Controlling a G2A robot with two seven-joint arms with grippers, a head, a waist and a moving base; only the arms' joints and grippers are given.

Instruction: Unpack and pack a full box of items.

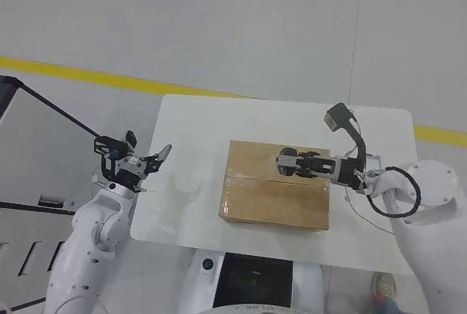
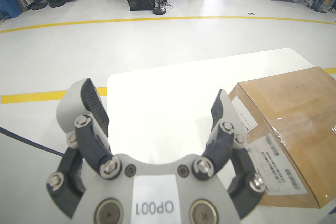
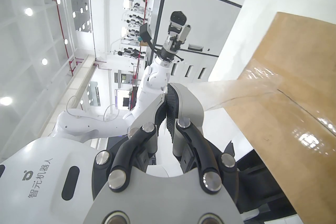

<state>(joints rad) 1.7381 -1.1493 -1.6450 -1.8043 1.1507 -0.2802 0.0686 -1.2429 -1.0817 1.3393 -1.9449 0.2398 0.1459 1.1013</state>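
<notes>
Tape strip (image 3: 236,93) off the cardboard box (image 3: 302,64) is clamped in my right claw (image 3: 167,99). My left claw (image 2: 153,93) hangs spread apart, box beside it.

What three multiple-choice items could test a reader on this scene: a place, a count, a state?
1. Where is the cardboard box? A) on the floor B) on the white table C) on a shelf
2. How many boxes are on the table? A) one B) two C) three
3. The left end effector is: A) shut on the box B) shut on a cable C) open
Answers: 1 B, the top view shows it mid-table; 2 A, one brown box lies there; 3 C, its jaws stand wide apart.
</notes>
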